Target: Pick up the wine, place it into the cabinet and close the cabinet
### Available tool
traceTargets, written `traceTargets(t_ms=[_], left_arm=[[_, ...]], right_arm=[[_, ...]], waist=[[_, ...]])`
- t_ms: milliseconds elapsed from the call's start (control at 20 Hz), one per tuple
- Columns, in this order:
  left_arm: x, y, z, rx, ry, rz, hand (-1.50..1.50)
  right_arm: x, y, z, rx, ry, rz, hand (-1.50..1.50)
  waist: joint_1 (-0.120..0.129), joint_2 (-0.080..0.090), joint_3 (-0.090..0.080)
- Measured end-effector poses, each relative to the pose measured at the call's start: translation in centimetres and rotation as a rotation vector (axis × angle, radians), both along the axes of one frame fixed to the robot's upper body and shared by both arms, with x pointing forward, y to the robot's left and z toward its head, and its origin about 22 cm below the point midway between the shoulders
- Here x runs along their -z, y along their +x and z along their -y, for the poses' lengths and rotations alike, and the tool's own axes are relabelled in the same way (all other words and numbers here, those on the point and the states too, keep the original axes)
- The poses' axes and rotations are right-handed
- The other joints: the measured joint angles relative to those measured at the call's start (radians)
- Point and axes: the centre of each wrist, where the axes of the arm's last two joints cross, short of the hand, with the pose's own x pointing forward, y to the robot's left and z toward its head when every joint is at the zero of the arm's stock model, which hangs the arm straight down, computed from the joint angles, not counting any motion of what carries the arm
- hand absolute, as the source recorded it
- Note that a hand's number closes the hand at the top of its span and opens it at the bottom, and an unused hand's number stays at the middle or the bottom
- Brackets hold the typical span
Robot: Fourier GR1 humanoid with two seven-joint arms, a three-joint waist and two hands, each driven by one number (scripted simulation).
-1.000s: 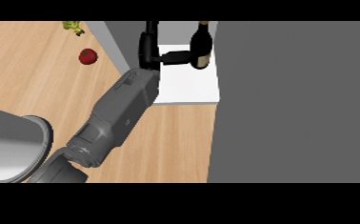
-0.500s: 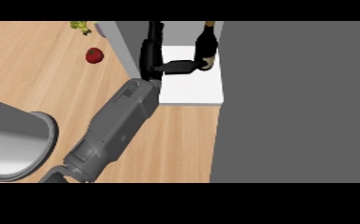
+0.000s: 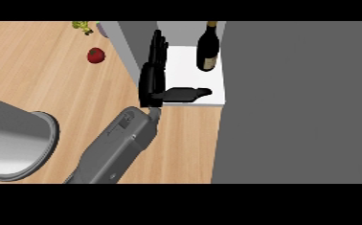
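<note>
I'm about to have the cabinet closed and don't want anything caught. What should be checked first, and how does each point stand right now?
1. Wine bottle upright on the white shelf: ok.
2. Left hand free of the bottle: ok, fingers straight, with a gap between them and the bottle.
3. Hand out of the cabinet: not ok, its thumb lies over the shelf.
4. Door found: cannot tell; the grey panel at the right may be it.
5. Right hand free to help: cannot tell, not in view.
</note>
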Motion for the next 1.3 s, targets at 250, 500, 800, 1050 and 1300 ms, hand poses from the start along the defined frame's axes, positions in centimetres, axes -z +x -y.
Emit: traceTargets(t_ms=[250,500,800,1050,1300], left_arm=[[0.6,-4.0,-0.4,0.016,-0.031,0.009,-1.50],[0.6,-8.0,-1.1,0.026,-0.050,0.025,-1.50],[0.4,-12.2,-2.1,0.029,-0.063,0.038,-1.50],[1.0,-14.8,-4.6,0.003,-0.052,0.037,-1.50],[0.9,-17.1,-7.3,-0.011,-0.042,0.037,-1.50]], right_arm=[[0.0,-0.1,-0.1,-0.006,-0.001,0.007,-1.50],[-0.3,0.0,-0.4,-0.017,-0.003,0.005,-1.50],[0.0,-0.1,-0.1,-0.068,-0.088,-0.012,1.50],[0.5,-0.8,-1.0,-0.258,-0.183,-0.063,1.50],[0.5,-1.2,-1.4,-0.346,-0.216,-0.072,1.50]], waist=[[-0.006,0.003,0.000],[-0.010,0.007,0.000],[-0.015,0.010,0.001],[-0.012,0.008,0.000],[-0.007,0.008,-0.002]])
